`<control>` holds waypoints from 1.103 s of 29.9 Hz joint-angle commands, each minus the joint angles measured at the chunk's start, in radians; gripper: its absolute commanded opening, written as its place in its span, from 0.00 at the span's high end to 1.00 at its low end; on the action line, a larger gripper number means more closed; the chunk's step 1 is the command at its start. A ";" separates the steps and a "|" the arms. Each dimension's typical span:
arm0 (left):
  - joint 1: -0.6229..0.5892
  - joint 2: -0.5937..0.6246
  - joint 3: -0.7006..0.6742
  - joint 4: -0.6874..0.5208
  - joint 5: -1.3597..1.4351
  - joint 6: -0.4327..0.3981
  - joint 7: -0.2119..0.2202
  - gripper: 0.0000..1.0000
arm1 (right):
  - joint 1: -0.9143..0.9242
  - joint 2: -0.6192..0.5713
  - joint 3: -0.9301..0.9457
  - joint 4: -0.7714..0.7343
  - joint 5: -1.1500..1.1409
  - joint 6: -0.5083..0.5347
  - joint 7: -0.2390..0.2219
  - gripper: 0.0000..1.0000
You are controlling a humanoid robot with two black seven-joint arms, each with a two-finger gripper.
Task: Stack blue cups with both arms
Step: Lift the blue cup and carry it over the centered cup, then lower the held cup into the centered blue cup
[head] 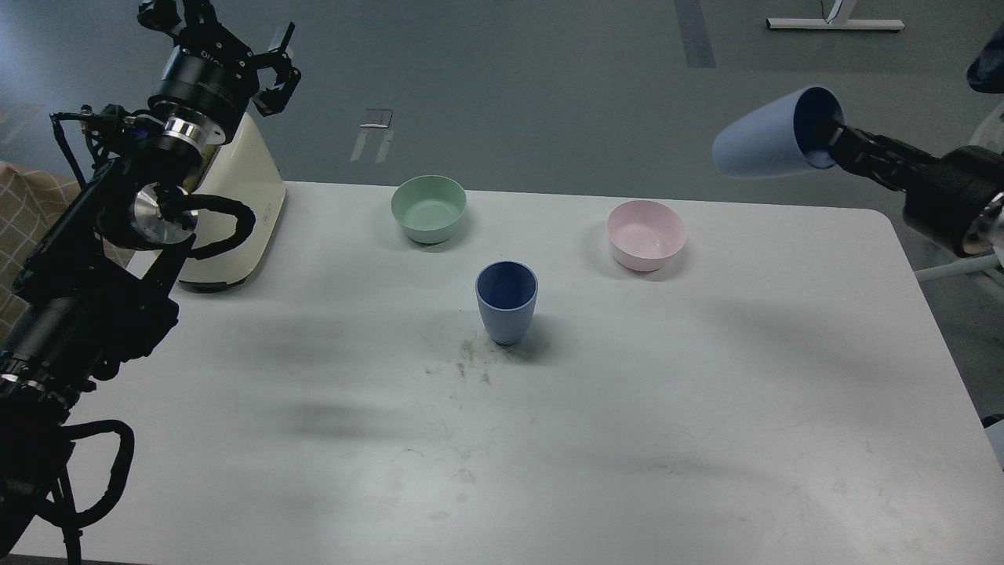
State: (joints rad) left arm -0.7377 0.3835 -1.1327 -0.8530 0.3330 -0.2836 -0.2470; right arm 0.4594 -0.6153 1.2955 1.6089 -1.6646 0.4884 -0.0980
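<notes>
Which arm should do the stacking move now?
Right. Its end effector already holds one blue cup aloft on its side; the left end effector is open, empty, away from the upright cup.

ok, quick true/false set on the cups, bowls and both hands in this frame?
1. One blue cup stands upright on the table. True.
2. The right hand holds the other blue cup above the table, lying sideways. True.
3. The left hand grips a cup. False: it is open and holds nothing.
4. The pink bowl sits left of the green bowl. False: it is to the right.
5. The cups are stacked. False: they are apart.
</notes>
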 commanded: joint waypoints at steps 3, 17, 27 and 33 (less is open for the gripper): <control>-0.003 0.000 0.001 0.000 0.000 0.000 0.002 0.02 | 0.177 0.162 -0.212 -0.026 -0.012 0.000 -0.065 1.00; -0.012 -0.002 0.001 0.000 -0.002 -0.005 0.008 0.02 | 0.490 0.399 -0.666 -0.308 -0.032 0.000 -0.066 1.00; -0.012 -0.005 -0.001 -0.021 -0.002 -0.006 0.006 0.02 | 0.492 0.385 -0.746 -0.300 -0.032 0.000 -0.069 1.00; -0.011 -0.008 -0.001 -0.021 -0.002 -0.006 0.005 0.02 | 0.492 0.370 -0.748 -0.302 -0.032 0.000 -0.069 1.00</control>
State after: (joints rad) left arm -0.7498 0.3782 -1.1336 -0.8744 0.3313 -0.2899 -0.2417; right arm 0.9519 -0.2438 0.5493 1.3086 -1.6965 0.4888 -0.1673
